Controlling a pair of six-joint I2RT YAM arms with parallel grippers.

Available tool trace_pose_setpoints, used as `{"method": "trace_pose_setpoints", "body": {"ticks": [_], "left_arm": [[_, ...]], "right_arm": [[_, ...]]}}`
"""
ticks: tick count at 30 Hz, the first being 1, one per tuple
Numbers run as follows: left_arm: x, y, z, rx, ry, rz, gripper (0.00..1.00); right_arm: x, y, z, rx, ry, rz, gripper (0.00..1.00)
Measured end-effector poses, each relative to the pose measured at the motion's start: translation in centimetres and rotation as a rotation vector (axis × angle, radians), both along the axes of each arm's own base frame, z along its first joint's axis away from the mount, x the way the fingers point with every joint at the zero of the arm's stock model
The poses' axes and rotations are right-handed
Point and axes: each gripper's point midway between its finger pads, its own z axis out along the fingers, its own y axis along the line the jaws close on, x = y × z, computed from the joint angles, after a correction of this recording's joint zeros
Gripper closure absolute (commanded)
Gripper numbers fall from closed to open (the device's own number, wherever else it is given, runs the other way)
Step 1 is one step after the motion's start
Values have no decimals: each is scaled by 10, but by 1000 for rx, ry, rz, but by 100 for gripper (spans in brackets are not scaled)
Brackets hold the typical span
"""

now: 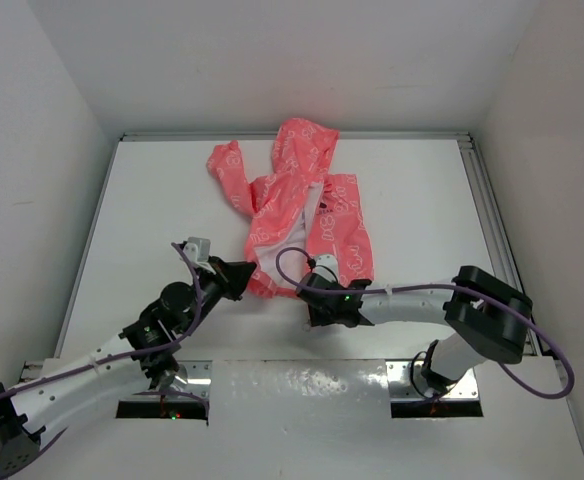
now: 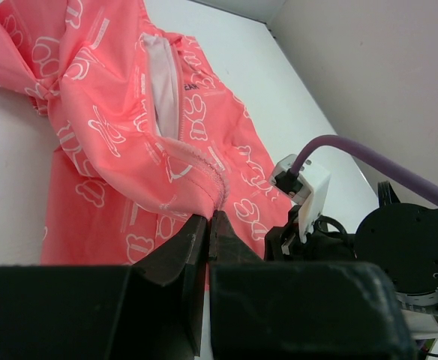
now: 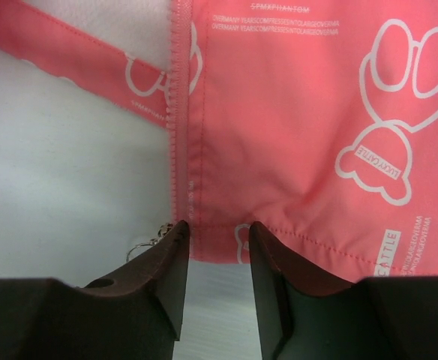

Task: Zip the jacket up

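Note:
The coral-pink jacket lies on the white table, hood to the back, its front open and the white lining showing. My left gripper is shut on the bottom hem of one front panel at the zipper edge; in the left wrist view the closed jaws pinch puckered fabric. My right gripper is open at the other panel's bottom hem. In the right wrist view its gripper straddles the hem corner beside the zipper tape. A small metal pull ring lies by one finger.
The right arm's wrist camera and purple cable sit close to the right of my left gripper. White walls enclose the table on three sides. One sleeve spreads to the back left.

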Motion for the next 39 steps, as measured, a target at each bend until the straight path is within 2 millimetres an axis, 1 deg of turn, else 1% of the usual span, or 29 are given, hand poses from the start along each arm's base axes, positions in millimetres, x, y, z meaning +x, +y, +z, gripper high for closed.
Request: {"method": "trace_pose_setpoints", "body": {"ticks": [1,4,5,6,8,9,11,13,17,21,23,26,28,29,31,34,35,36,37,39], "left_arm": [[0,0,1,-3,-2,-1,100],[0,1,2,-5,-5,4,100],[0,2,2,-4,-4,6,100],[0,2,2,-5,-5,6,100],[0,2,3,-8,-8,6,100],[0,2,4,-10,-9,7,100],[0,3,4,-10,-10,11,100],[1,3,3,-6,-7,15,100],[1,2,1,-1,-3,13,100],[1,-1,-5,14,13,3,100],[0,-3,-5,9,20,-9,100],[-1,-8,-4,13,46,-27,100],[-1,-12,7,-3,45,-39,100],[-1,-14,15,-23,40,-48,100],[-2,-17,23,-44,38,-60,100],[-3,-23,26,-57,55,-76,100],[-3,-25,28,-64,60,-83,100],[-3,-27,29,-76,64,-89,100],[-3,-29,29,-84,71,-95,100],[-4,-33,22,-83,101,-106,100]], "right_arm": [[0,0,0,0,-3,-2,69],[3,1,-1,14,-18,-21,79],[4,1,-1,17,-23,-25,81],[5,2,-1,21,-26,-30,86],[7,4,-1,36,-33,-38,88],[7,6,-1,45,-37,-42,91],[8,8,-1,63,-41,-49,93],[9,10,-1,74,-46,-52,99],[9,13,0,122,-58,-49,100],[0,8,3,192,-65,-30,100],[-4,4,9,242,-84,-22,100],[-4,4,28,350,-142,-12,100],[-1,9,46,423,-192,-2,100],[2,13,59,479,-230,3,100],[7,18,79,556,-287,5,100],[13,22,108,671,-376,1,100],[14,23,114,696,-392,0,100],[16,24,126,748,-424,-4,100],[18,25,134,789,-451,-9,100],[18,23,144,849,-488,-18,100]]}}
